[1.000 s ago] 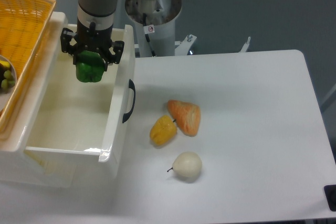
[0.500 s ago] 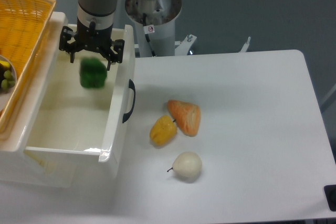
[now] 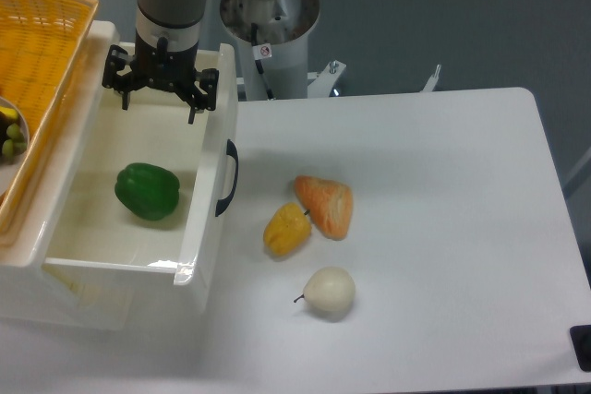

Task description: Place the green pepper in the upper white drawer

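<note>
Fingers: my fingers (image 3: 159, 91) spread open, empty, above the drawer's back end.
Green pepper (image 3: 148, 191): lying inside the upper white drawer (image 3: 205, 191).
Nearby: orange basket (image 3: 42, 62) at left; yellow pepper (image 3: 286, 229) on the desk (image 3: 434, 228).

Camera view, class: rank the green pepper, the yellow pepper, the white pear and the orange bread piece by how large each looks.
1. Green pepper, largest.
2. Orange bread piece.
3. Yellow pepper and white pear look alike; I won't rank them.
</note>
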You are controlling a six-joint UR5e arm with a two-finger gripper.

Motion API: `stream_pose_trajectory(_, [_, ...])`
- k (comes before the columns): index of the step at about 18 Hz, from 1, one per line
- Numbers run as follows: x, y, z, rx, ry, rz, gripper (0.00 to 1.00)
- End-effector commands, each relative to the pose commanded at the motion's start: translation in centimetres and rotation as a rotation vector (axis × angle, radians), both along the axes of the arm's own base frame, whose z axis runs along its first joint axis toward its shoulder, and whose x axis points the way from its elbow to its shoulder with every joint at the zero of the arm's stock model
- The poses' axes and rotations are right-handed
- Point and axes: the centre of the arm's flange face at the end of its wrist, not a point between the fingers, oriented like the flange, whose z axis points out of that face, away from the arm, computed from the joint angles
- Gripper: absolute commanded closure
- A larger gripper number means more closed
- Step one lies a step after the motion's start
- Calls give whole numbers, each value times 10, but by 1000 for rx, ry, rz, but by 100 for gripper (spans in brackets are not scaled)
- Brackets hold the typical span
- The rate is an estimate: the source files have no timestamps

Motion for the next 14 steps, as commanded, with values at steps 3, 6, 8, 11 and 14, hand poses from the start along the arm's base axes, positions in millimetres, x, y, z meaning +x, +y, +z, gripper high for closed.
stream_pose_trajectory(3, [-3,0,9,18,13,-1,0])
stream_pose_trajectory(6, [-15,-5,18,12,53,18,0])
stream_pose_trajectory(8, [-22,-10,22,-4,95,28,0])
stream_pose_trajectory(11, [-47,-23,29,14,121,21,0])
stream_pose_trajectory(14, [-77,-39,26,9,144,10,0])
